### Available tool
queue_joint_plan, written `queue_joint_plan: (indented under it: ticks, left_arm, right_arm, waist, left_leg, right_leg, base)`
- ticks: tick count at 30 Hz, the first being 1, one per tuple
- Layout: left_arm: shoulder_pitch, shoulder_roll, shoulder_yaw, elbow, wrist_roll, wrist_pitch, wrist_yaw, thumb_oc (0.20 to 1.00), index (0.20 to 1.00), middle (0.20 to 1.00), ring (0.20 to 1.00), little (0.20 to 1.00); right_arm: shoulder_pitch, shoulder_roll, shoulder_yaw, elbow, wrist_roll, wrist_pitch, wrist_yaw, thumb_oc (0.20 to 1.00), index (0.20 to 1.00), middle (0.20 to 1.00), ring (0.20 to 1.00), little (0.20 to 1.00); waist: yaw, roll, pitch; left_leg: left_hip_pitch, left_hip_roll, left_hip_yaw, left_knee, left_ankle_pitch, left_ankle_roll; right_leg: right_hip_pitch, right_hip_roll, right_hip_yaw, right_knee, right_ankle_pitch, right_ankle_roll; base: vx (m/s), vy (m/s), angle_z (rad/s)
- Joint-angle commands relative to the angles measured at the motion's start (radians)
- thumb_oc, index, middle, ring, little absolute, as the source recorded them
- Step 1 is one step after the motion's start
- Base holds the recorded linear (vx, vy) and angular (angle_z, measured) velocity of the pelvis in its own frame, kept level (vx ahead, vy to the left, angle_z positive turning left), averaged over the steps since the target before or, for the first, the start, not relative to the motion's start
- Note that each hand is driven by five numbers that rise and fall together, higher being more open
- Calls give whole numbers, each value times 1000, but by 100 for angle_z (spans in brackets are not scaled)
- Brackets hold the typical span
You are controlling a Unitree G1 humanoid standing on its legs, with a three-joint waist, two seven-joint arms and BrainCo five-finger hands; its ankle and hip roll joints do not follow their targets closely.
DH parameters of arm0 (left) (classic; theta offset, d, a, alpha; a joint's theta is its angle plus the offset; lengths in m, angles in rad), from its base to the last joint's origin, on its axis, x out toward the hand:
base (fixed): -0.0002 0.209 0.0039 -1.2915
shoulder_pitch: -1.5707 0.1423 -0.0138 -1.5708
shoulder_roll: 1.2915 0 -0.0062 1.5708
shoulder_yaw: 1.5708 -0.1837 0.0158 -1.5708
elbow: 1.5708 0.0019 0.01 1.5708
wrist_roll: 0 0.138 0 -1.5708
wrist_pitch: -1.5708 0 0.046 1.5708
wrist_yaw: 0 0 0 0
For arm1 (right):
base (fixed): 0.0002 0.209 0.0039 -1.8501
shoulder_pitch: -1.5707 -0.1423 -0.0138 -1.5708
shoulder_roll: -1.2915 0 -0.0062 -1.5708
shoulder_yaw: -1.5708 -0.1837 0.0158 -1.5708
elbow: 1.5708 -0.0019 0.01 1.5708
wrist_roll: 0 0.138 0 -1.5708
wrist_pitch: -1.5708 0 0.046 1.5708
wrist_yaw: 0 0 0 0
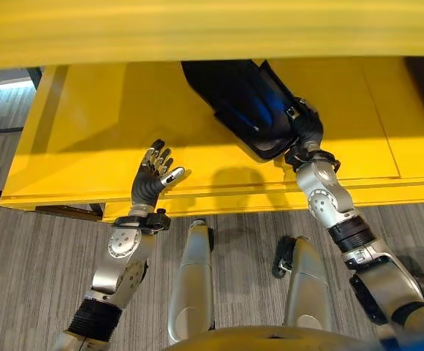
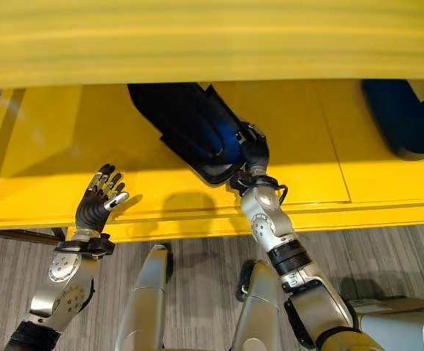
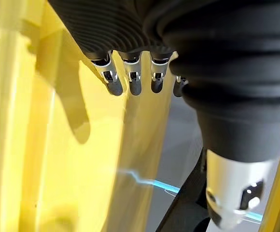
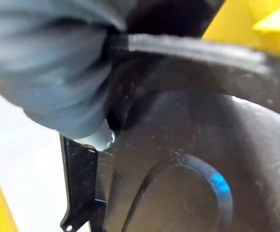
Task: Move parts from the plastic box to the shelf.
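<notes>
Yellow shelf (image 1: 88, 131) takes most of the head views — a wide flat board with a second yellow board above it, near the top of the view. Grey wood-pattern floor (image 1: 36, 256) lies below its front edge.

On the shelf, about in the middle, lies 1 large black part (image 2: 194, 128), a curved moulded plastic piece with a raised rim and a blue shine on its surface. Its near end points toward the shelf's front edge, its far end goes under the upper board. In the right wrist view the same part (image 4: 188, 159) is very close, dark and hollow, with a blue mark inside.

A second dark blue part (image 2: 406, 117) lies on the shelf far to the right, well apart from the first.

The right hand (image 1: 307, 126) is at the near end of the black part and touches it. Its fingers grip the part.

The left hand (image 1: 153, 172) is over the front part of the shelf, to the left of the part and apart from it — fingers straight and spread, holding nothing. In its wrist view the fingers (image 3: 113, 79) stand in a row, straight.
</notes>
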Motion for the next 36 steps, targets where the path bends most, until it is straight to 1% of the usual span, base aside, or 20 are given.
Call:
queue_joint_plan:
  ticks: [1, 3, 4, 5, 6, 7, 8, 9, 10, 11, 13, 16, 17, 18, 20, 21, 24, 29, 36]
  left_arm:
    - [-26, -10, -77, -55, -10, -36, 11, 1000, 1000, 1000, 1000, 1000]
    - [-29, -7, -83, -55, -12, -39, 12, 1000, 1000, 1000, 1000, 1000]
    - [-35, 0, -97, -51, -16, -42, 15, 1000, 1000, 1000, 1000, 1000]
    - [-38, 0, -97, -51, -16, -43, 15, 1000, 1000, 1000, 1000, 1000]
    - [-39, 3, -107, -50, -21, -43, 16, 1000, 1000, 1000, 1000, 1000]
    - [-42, 7, -116, -44, -26, -45, 18, 1000, 1000, 1000, 1000, 1000]
    - [-49, 16, -130, -43, -34, -47, 15, 1000, 1000, 1000, 1000, 1000]
    - [-51, 15, -130, -42, -34, -47, 15, 1000, 1000, 1000, 1000, 1000]
    - [-58, 19, -140, -40, -39, -48, 13, 1000, 1000, 1000, 1000, 1000]
    - [-73, 27, -161, -36, -45, -48, 9, 1000, 1000, 1000, 1000, 1000]
    - [-93, 33, -176, -31, -50, -55, 6, 1000, 1000, 1000, 1000, 1000]
    - [-115, 33, -196, -22, -52, -52, -1, 1000, 1000, 1000, 1000, 1000]
    - [-118, 33, -197, -21, -52, -53, -1, 1000, 1000, 1000, 1000, 1000]
    - [-135, 36, -206, -14, -55, -55, -4, 1000, 1000, 1000, 1000, 1000]
    - [-136, 36, -207, -13, -55, -55, -4, 1000, 1000, 1000, 1000, 1000]
    - [-147, 35, -212, -8, -55, -57, -4, 1000, 1000, 1000, 1000, 1000]
    - [-152, 36, -215, -6, -56, -60, -5, 1000, 1000, 1000, 1000, 1000]
    - [-175, 29, -223, 8, -57, -65, 1, 1000, 1000, 1000, 1000, 1000]
    - [-185, 29, -222, 13, -61, -70, 8, 1000, 1000, 1000, 1000, 1000]
  right_arm:
    - [-213, -30, -81, 44, -27, -114, -45, 200, 200, 200, 200, 200]
    - [-243, -38, -87, 74, -29, -115, -56, 200, 200, 200, 200, 200]
    - [-313, -69, -93, 171, -24, -114, -77, 200, 200, 200, 200, 200]
    - [-318, -70, -93, 177, -21, -116, -74, 200, 200, 200, 200, 200]
    - [-356, -80, -94, 228, -16, -110, -84, 200, 200, 200, 200, 200]
    - [-397, -96, -95, 295, -6, -109, -92, 200, 200, 200, 200, 200]
    - [-474, -127, -88, 424, 30, -105, -93, 200, 200, 200, 200, 200]
    - [-480, -128, -87, 431, 33, -106, -89, 200, 200, 200, 200, 200]
    - [-523, -145, -87, 518, 51, -98, -90, 200, 200, 200, 200, 200]
    - [-579, -171, -84, 664, 93, -79, -78, 200, 200, 200, 200, 200]
    - [-635, -198, -75, 784, 132, -66, -61, 200, 200, 200, 200, 200]
    - [-663, -219, -84, 907, 182, -44, -46, 200, 200, 200, 200, 200]
    - [-667, -221, -83, 913, 185, -44, -41, 200, 200, 200, 200, 200]
    - [-676, -239, -89, 986, 210, -27, -33, 200, 200, 200, 200, 200]
    - [-678, -240, -89, 989, 211, -27, -31, 200, 200, 200, 200, 200]
    - [-676, -251, -110, 1040, 231, -15, -28, 200, 200, 200, 200, 200]
    - [-667, -255, -123, 1073, 248, -7, -22, 200, 200, 200, 200, 200]
    - [-637, -236, -161, 1128, 283, 1, -23, 200, 200, 200, 200, 200]
    - [-620, -210, -177, 1145, 294, 2, -28, 200, 200, 200, 200, 200]
  waist:
    - [3, 22, -18]
    - [3, 23, -20]
    - [6, 23, -25]
    - [6, 23, -24]
    - [7, 25, -26]
    - [10, 25, -28]
    - [14, 26, -33]
    - [15, 27, -31]
    - [17, 27, -32]
    - [22, 29, -36]
    - [26, 31, -35]
    - [33, 35, -33]
    - [34, 36, -32]
    - [40, 41, -29]
    - [41, 41, -29]
    - [47, 47, -23]
    - [51, 49, -21]
    - [56, 54, -13]
    - [59, 53, -9]
  left_leg:
    - [-14, -6, 12, 35, -99, 18]
    - [-26, -6, 11, 39, -99, 18]
    - [-45, -7, 8, 46, -99, 18]
    - [-46, -7, 8, 47, -99, 18]
    - [-51, -8, 7, 46, -99, 18]
    - [-58, -8, 6, 46, -98, 18]
    - [-65, -9, 3, 46, -97, 18]
    - [-66, -8, 4, 46, -97, 18]
    - [-68, -10, 4, 46, -98, 17]
    - [-71, -13, 0, 46, -99, 16]
    - [-74, -15, -1, 44, -99, 16]
    - [-78, -20, -4, 44, -100, 16]
    - [-79, -20, -4, 45, -100, 16]
    - [-80, -23, -4, 43, -100, 17]
    - [-80, -23, -4, 44, -100, 17]
    - [-82, -26, -7, 42, -100, 17]
    - [-83, -29, -7, 45, -101, 19]
    - [-85, -36, -7, 46, -101, 22]
    - [-88, -36, -7, 47, -100, 23]
  right_leg:
    - [18, -23, 22, 35, -104, 3]
    - [6, -24, 23, 39, -106, 2]
    - [-12, -23, 26, 47, -109, 0]
    - [-14, -23, 26, 48, -110, 0]
    - [-20, -22, 28, 50, -110, 1]
    - [-27, -20, 30, 53, -111, 1]
    - [-38, -18, 32, 55, -114, 2]
    - [-39, -18, 33, 55, -114, 1]
    - [-41, -18, 33, 54, -114, 2]
    - [-41, -18, 32, 54, -117, 3]
    - [-42, -17, 31, 54, -119, 5]
    - [-41, -18, 28, 55, -124, 5]
    - [-41, -18, 28, 55, -124, 5]
    - [-43, -20, 26, 58, -126, 7]
    - [-43, -20, 26, 59, -126, 7]
    - [-41, -21, 25, 60, -131, 8]
    - [-42, -21, 27, 64, -134, 7]
    - [-39, -22, 24, 64, -133, 4]
    - [-43, -19, 25, 66, -133, 4]
  base:
    - [-30, -3, 17]
    - [-21, -3, 4]
    - [-18, -4, -20]
    - [-9, 2, -24]
    - [1, 4, 23]
    - [12, 7, 32]
    - [15, 1, 23]
    - [16, 7, -18]
    - [16, -3, -27]
    - [27, -5, -14]
    - [25, -4, 0]
    - [5, 0, 1]
    - [0, 0, 0]
    - [19, -11, -3]
    - [9, -6, -2]
    - [0, 0, 0]
    - [9, -3, 5]
    - [0, 0, 0]
    - [0, 0, 0]
